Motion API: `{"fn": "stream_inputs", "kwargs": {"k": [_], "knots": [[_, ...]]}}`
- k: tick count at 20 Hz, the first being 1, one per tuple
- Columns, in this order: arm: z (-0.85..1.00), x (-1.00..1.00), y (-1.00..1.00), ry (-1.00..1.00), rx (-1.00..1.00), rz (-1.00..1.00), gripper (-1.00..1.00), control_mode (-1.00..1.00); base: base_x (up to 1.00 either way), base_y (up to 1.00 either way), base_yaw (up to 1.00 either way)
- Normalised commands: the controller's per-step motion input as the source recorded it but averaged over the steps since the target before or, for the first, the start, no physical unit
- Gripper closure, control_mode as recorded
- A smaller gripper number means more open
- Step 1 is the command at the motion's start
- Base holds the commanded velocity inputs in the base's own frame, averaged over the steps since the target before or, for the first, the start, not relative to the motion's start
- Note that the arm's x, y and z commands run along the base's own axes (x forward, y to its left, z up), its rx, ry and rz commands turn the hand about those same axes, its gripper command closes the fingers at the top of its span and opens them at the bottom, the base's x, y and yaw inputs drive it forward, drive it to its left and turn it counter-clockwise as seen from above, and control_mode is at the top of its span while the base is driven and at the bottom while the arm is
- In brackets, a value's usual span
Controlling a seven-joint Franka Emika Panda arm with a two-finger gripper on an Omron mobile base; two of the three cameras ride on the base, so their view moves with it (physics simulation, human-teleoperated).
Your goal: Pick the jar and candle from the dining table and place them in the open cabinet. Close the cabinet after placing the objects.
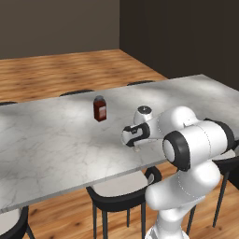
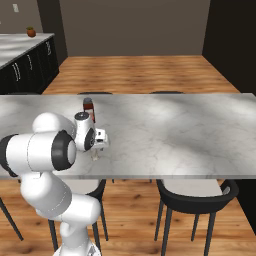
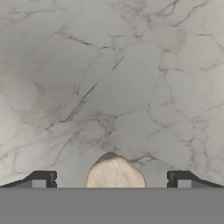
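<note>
The dining table [image 1: 56, 140] [image 2: 175, 130] has a white-grey marble top that spreads across both base views. My gripper [image 1: 137, 146] [image 2: 95, 151] [image 3: 111, 180] points straight down, close above the table near its front edge. Its fingertips [image 3: 43, 179] stand wide apart, so it is open. A small pale rounded object [image 3: 114, 173] [image 1: 137, 150] sits on the marble between them; I cannot tell whether they touch it. The jar, the candle and the cabinet are out of view.
A small red-brown bottle [image 1: 100, 108] [image 2: 89, 109] with a dark cap stands on the table beyond the gripper. Black-framed chairs [image 1: 119, 189] [image 2: 192, 192] are tucked under the front edge. A marble counter with black drawers [image 2: 22, 55] lies far left.
</note>
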Motion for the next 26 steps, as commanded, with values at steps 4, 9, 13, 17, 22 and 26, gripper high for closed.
{"fn": "stream_inputs", "kwargs": {"k": [4,9,13,17,22,26], "knots": [[0.0,0.0,0.0,0.0,0.0,0.0,-1.0,-1.0,0.0,0.0,0.0],[0.0,0.0,0.0,0.0,0.0,0.0,-1.0,-1.0,0.0,0.0,0.0],[0.0,0.0,0.0,0.0,0.0,0.0,1.0,-1.0,0.0,0.0,0.0],[0.0,0.0,0.0,0.0,0.0,0.0,1.0,-1.0,0.0,0.0,0.0],[0.0,0.0,0.0,0.0,0.0,0.0,1.0,-1.0,0.0,0.0,0.0],[0.14,-0.21,-0.17,-0.01,0.02,0.0,1.0,-1.0,0.0,0.0,0.0]]}}
